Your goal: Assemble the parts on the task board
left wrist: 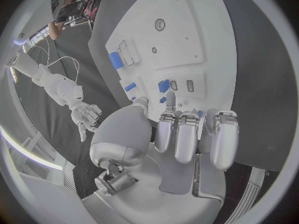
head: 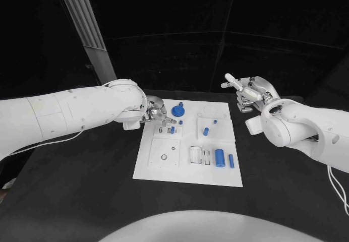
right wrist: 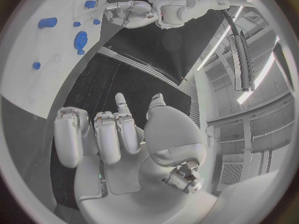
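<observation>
The white task board (head: 156,169) lies in the middle of the black table. On it a round blue part (head: 178,110) stands at the far edge. Two small blue pieces (head: 171,130) sit just below it, and a blue peg (head: 206,132) lies mid-board. A blue cylinder (head: 219,157) and a slim blue pin (head: 231,161) lie at the near right. My left hand (head: 156,113) hovers over the board's far left corner. Its thumb and fingertips (left wrist: 169,97) are apart beside a blue block (left wrist: 164,85), and nothing shows between them. My right hand (head: 251,93) is raised beyond the far right corner, one finger out, holding nothing.
A grey slanted post (head: 91,40) stands behind my left arm. A thin cable (head: 51,141) trails across the table at the left. Bare black table surrounds the board on all sides.
</observation>
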`<state>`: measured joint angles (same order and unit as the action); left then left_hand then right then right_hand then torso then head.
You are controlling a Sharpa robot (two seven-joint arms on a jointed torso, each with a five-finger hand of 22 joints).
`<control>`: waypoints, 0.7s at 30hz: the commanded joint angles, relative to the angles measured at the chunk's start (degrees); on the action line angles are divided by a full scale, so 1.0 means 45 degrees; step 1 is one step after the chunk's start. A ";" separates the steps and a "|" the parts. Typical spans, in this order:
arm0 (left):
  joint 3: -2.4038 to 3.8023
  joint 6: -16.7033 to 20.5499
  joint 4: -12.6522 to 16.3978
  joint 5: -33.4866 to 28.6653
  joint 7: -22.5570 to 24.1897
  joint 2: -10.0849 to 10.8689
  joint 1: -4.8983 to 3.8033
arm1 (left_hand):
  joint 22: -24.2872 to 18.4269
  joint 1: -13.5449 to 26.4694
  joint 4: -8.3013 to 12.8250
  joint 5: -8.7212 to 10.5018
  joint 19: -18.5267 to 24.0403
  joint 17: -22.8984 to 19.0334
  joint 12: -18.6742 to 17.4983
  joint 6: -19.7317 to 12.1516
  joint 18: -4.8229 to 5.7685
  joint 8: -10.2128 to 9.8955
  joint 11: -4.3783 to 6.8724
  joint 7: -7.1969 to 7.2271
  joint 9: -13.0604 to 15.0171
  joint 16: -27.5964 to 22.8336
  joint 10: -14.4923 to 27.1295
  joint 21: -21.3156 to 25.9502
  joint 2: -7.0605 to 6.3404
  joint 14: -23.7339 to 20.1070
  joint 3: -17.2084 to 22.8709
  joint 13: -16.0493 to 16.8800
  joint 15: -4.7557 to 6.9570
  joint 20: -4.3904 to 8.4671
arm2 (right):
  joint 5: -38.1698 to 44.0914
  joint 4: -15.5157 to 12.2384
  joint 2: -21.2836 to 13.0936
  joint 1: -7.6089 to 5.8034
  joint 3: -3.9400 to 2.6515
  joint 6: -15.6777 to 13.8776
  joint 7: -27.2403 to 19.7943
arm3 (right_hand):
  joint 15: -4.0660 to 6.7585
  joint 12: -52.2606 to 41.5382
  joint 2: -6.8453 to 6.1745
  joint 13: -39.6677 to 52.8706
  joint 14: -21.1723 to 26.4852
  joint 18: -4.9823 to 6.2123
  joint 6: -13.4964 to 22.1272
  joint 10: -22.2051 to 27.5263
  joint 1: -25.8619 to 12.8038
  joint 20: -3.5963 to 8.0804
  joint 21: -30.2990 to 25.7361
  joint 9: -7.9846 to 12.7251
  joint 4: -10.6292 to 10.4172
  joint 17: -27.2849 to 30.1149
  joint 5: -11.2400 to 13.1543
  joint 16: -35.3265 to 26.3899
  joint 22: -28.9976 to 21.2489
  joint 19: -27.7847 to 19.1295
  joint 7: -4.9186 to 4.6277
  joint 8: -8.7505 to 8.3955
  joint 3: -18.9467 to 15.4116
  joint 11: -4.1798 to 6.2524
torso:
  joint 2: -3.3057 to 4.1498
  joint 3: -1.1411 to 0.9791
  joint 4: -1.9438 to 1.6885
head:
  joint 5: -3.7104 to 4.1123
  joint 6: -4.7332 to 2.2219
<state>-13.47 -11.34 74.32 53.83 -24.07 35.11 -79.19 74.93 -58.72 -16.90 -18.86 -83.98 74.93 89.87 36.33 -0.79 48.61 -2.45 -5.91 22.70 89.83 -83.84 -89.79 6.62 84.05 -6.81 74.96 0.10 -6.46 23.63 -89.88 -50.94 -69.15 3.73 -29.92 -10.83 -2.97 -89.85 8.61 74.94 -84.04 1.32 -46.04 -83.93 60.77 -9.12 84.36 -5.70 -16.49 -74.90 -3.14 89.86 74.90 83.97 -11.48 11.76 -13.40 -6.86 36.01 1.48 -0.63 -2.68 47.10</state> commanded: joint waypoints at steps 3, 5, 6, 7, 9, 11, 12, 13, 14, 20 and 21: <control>0.0007 -0.0725 -0.0255 0.0092 -0.0836 -0.0266 0.0064 | 0.3348 0.0200 0.0016 0.0115 -0.1338 0.3349 0.0029 0.0024 0.0176 -0.0131 0.0077 0.0039 0.0155 0.0038 -0.1369 -0.0047 -0.0065 0.1322 -0.0290 0.3343 0.0114 0.0098 | -0.0016 0.0014 0.0023 -0.0019 -0.0005 0.0045 0.0083 | -0.0122 -0.0032 0.0148 0.3346 -0.1324 0.0086 0.0113 -0.1349 0.0089 -0.0124 -0.0055 -0.0024 -0.0011 -0.3355 0.0063 0.0031 0.2823 0.0320 -0.0004 0.0121 -0.0110 -0.0078 | -0.0004 -0.0004 -0.0017 | 0.0035 0.0049; 0.0007 -0.0798 -0.0346 0.0091 -0.0883 -0.0346 0.0081 | 0.3348 0.0266 0.0015 0.0182 -0.1338 0.3349 0.0029 0.0035 0.0176 -0.0163 0.0075 0.0037 0.0212 0.0038 -0.1369 -0.0047 -0.0073 0.1322 -0.0376 0.3343 0.0114 0.0099 | -0.0013 0.0020 0.0028 -0.0019 -0.0005 0.0041 0.0097 | -0.0122 -0.0032 0.0151 0.3346 -0.1324 0.0087 0.0119 -0.1349 0.0102 -0.0124 -0.0058 -0.0025 -0.0009 -0.3355 0.0063 0.0031 0.2822 0.0318 -0.0005 0.0129 -0.0114 -0.0078 | -0.0008 -0.0005 -0.0024 | 0.0049 0.0070; 0.0008 -0.0862 -0.0409 0.0091 -0.0924 -0.0396 0.0090 | 0.3348 0.0317 0.0013 0.0212 -0.1338 0.3349 0.0029 0.0042 0.0176 -0.0181 0.0075 0.0036 0.0245 0.0038 -0.1369 -0.0047 -0.0073 0.1322 -0.0428 0.3343 0.0114 0.0099 | -0.0011 0.0021 0.0031 -0.0019 -0.0005 0.0037 0.0110 | -0.0122 -0.0032 0.0151 0.3346 -0.1324 0.0087 0.0119 -0.1349 0.0102 -0.0124 -0.0058 -0.0025 -0.0009 -0.3355 0.0063 0.0031 0.2822 0.0318 -0.0005 0.0129 -0.0114 -0.0078 | -0.0009 -0.0007 -0.0021 | 0.0048 0.0083; 0.0008 -0.0894 -0.0450 0.0091 -0.0963 -0.0428 0.0095 | 0.3348 0.0368 0.0012 0.0237 -0.1338 0.3349 0.0029 0.0046 0.0176 -0.0200 0.0074 0.0035 0.0276 0.0038 -0.1369 -0.0047 -0.0073 0.1322 -0.0480 0.3343 0.0113 0.0099 | -0.0010 0.0020 0.0034 -0.0019 -0.0005 0.0035 0.0118 | -0.0122 -0.0032 0.0151 0.3346 -0.1324 0.0087 0.0119 -0.1349 0.0102 -0.0124 -0.0058 -0.0025 -0.0009 -0.3355 0.0063 0.0031 0.2822 0.0318 -0.0005 0.0129 -0.0114 -0.0078 | -0.0008 -0.0009 -0.0019 | 0.0050 0.0085; 0.0008 -0.0944 -0.0557 0.0091 -0.1047 -0.0512 0.0106 | 0.3348 0.0450 0.0022 0.0406 -0.1338 0.3349 0.0029 0.0049 0.0176 -0.0255 0.0070 0.0030 0.0359 0.0038 -0.1369 -0.0047 -0.0065 0.1322 -0.0600 0.3343 0.0111 0.0098 | -0.0009 0.0015 0.0038 -0.0019 -0.0005 0.0032 0.0131 | -0.0122 -0.0032 0.0151 0.3346 -0.1324 0.0087 0.0119 -0.1349 0.0102 -0.0124 -0.0058 -0.0025 -0.0009 -0.3355 0.0063 0.0031 0.2822 0.0318 -0.0005 0.0129 -0.0114 -0.0078 | -0.0013 -0.0013 -0.0016 | 0.0055 0.0111; 0.0009 -0.0979 -0.0639 0.0091 -0.1081 -0.0579 0.0114 | 0.3348 0.0469 0.0025 0.0525 -0.1338 0.3349 0.0029 0.0050 0.0176 -0.0288 0.0069 0.0026 0.0410 0.0038 -0.1369 -0.0047 -0.0050 0.1322 -0.0658 0.3343 0.0109 0.0098 | -0.0008 0.0012 0.0042 -0.0019 -0.0005 0.0035 0.0148 | -0.0122 -0.0032 0.0151 0.3346 -0.1324 0.0087 0.0119 -0.1349 0.0102 -0.0124 -0.0058 -0.0025 -0.0009 -0.3355 0.0063 0.0031 0.2822 0.0318 -0.0005 0.0129 -0.0114 -0.0078 | -0.0015 -0.0010 -0.0026 | 0.0060 0.0119; 0.0009 -0.0985 -0.0665 0.0091 -0.1084 -0.0602 0.0118 | 0.3348 0.0469 0.0025 0.0525 -0.1338 0.3349 0.0029 0.0050 0.0176 -0.0288 0.0069 0.0026 0.0410 0.0038 -0.1369 -0.0047 -0.0050 0.1322 -0.0658 0.3343 0.0109 0.0098 | -0.0007 0.0013 0.0045 -0.0019 -0.0005 0.0036 0.0156 | -0.0122 -0.0032 0.0151 0.3346 -0.1324 0.0087 0.0119 -0.1349 0.0102 -0.0124 -0.0058 -0.0025 -0.0009 -0.3355 0.0063 0.0031 0.2822 0.0318 -0.0005 0.0129 -0.0114 -0.0078 | -0.0013 -0.0008 -0.0025 | 0.0059 0.0118; 0.0009 -0.0988 -0.0705 0.0090 -0.1076 -0.0637 0.0125 | 0.3348 0.0472 0.0025 0.0572 -0.1338 0.3349 0.0029 0.0048 0.0176 -0.0304 0.0067 0.0026 0.0433 0.0038 -0.1369 -0.0047 -0.0041 0.1322 -0.0681 0.3343 0.0108 0.0097 | -0.0007 0.0015 0.0052 -0.0019 -0.0005 0.0038 0.0170 | -0.0122 -0.0032 0.0151 0.3346 -0.1324 0.0087 0.0119 -0.1349 0.0102 -0.0124 -0.0058 -0.0025 -0.0009 -0.3355 0.0063 0.0031 0.2822 0.0318 -0.0005 0.0129 -0.0114 -0.0078 | -0.0013 -0.0007 -0.0025 | 0.0059 0.0118; 0.0009 -0.0991 -0.0739 0.0090 -0.1063 -0.0672 0.0134 | 0.3348 0.0475 0.0026 0.0627 -0.1338 0.3349 0.0029 0.0048 0.0176 -0.0321 0.0066 0.0024 0.0459 0.0038 -0.1369 -0.0047 -0.0033 0.1322 -0.0709 0.3343 0.0108 0.0096 | -0.0005 0.0019 0.0061 -0.0019 -0.0005 0.0040 0.0186 | -0.0122 -0.0032 0.0151 0.3346 -0.1324 0.0087 0.0119 -0.1349 0.0102 -0.0124 -0.0058 -0.0025 -0.0009 -0.3355 0.0063 0.0031 0.2822 0.0318 -0.0005 0.0129 -0.0114 -0.0078 | -0.0014 -0.0009 -0.0017 | 0.0065 0.0121; 0.0010 -0.1015 -0.0898 0.0090 -0.0994 -0.0865 0.0182 | 0.3348 0.0492 0.0032 0.1135 -0.1338 0.3349 0.0029 0.0060 0.0176 -0.0418 0.0060 0.0018 0.0629 0.0038 -0.1369 -0.0047 0.0039 0.1322 -0.0890 0.3343 0.0102 0.0092 | 0.0023 0.0055 0.0104 -0.0018 -0.0004 0.0050 0.0274 | -0.0122 -0.0032 0.0151 0.3346 -0.1324 0.0087 0.0119 -0.1349 0.0102 -0.0124 -0.0058 -0.0025 -0.0009 -0.3355 0.0063 0.0031 0.2822 0.0318 -0.0005 0.0129 -0.0114 -0.0078 | -0.0016 -0.0008 -0.0023 | 0.0098 0.0125; 0.0010 -0.1028 -0.0923 0.0090 -0.0992 -0.0894 0.0188 | 0.3348 0.0487 0.0033 0.1152 -0.1338 0.3349 0.0029 0.0058 0.0176 -0.0424 0.0059 0.0017 0.0638 0.0038 -0.1369 -0.0047 0.0045 0.1322 -0.0896 0.3343 0.0102 0.0092 | 0.0026 0.0058 0.0109 -0.0018 -0.0004 0.0052 0.0286 | -0.0122 -0.0032 0.0151 0.3346 -0.1324 0.0087 0.0119 -0.1349 0.0102 -0.0124 -0.0058 -0.0025 -0.0009 -0.3355 0.0063 0.0031 0.2822 0.0318 -0.0005 0.0129 -0.0114 -0.0078 | -0.0013 -0.0011 -0.0018 | 0.0103 0.0131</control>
<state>-13.45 -14.85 70.30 53.90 -28.00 31.17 -78.29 74.93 -56.96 -16.76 -14.01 -83.98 74.92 89.87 36.33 -0.80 47.05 -2.45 -5.91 25.51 89.83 -83.84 -89.78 6.81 84.05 -10.43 74.95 0.10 -6.47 23.66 -89.63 -50.49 -69.15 3.74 -29.93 -9.72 -3.18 -89.85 9.00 74.94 -83.83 1.32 -46.04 -83.93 61.16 -9.12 84.36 -5.76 -16.64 -74.90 -3.15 89.86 74.90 83.97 -11.48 12.14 -13.55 -6.86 35.94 1.44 -0.71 -2.25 47.66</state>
